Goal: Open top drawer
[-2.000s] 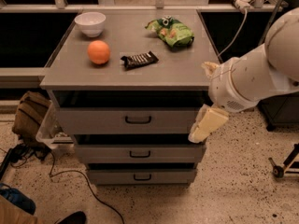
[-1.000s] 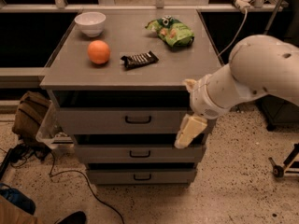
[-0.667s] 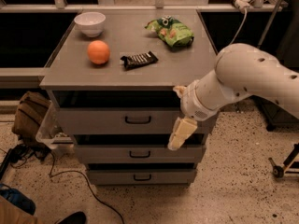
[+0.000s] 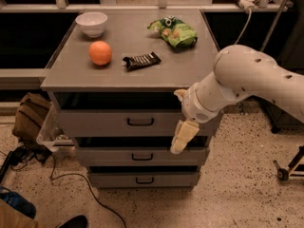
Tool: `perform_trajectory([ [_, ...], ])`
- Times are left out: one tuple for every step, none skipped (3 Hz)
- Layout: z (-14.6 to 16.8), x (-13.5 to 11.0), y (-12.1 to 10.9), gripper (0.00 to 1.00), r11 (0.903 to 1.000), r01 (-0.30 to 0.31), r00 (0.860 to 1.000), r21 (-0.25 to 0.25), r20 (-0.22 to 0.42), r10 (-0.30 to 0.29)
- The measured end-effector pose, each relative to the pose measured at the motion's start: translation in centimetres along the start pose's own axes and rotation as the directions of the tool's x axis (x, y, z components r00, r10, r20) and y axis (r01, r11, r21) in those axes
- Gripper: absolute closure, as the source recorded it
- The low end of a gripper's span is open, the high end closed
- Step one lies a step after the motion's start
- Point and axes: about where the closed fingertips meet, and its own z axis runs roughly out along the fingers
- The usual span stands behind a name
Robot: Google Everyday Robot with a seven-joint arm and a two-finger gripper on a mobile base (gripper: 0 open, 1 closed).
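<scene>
The top drawer (image 4: 95,123) is the uppermost grey front of the cabinet and looks closed, with its small black bar handle (image 4: 140,122) at centre. My gripper (image 4: 182,137), cream-coloured at the end of the thick white arm (image 4: 242,82), hangs pointing down in front of the drawer fronts. It sits to the right of the handle and slightly lower, over the seam between the top drawer and the middle drawer (image 4: 109,156). It holds nothing that I can see. The bottom drawer (image 4: 114,179) is closed too.
On the cabinet top (image 4: 166,75) lie a white bowl (image 4: 92,23), an orange (image 4: 100,52), a dark snack bar (image 4: 141,60) and a green bag (image 4: 175,31). A brown bag (image 4: 29,115) and cables (image 4: 61,177) lie on the floor at left. A wheeled stand base (image 4: 287,167) is at right.
My arm has swung left across the cabinet front, carrying the gripper from the right edge of the drawers toward the top drawer's handle. The drawers have not moved.
</scene>
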Motion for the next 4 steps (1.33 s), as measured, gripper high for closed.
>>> perform_trajectory([
  [0.8,0.2,0.2,0.00,0.9998,-0.012,1.000,0.013,0.021,0.012],
  [3.4,1.3,2.0,0.00,0.9972,-0.066,0.995,0.035,0.082,0.063],
  [5.9,2.0,1.3,0.00,0.9900,-0.102,0.986,0.097,0.142,0.087],
  [6.3,2.2,-1.3,0.00,0.9837,-0.087,0.984,0.157,0.168,0.060],
])
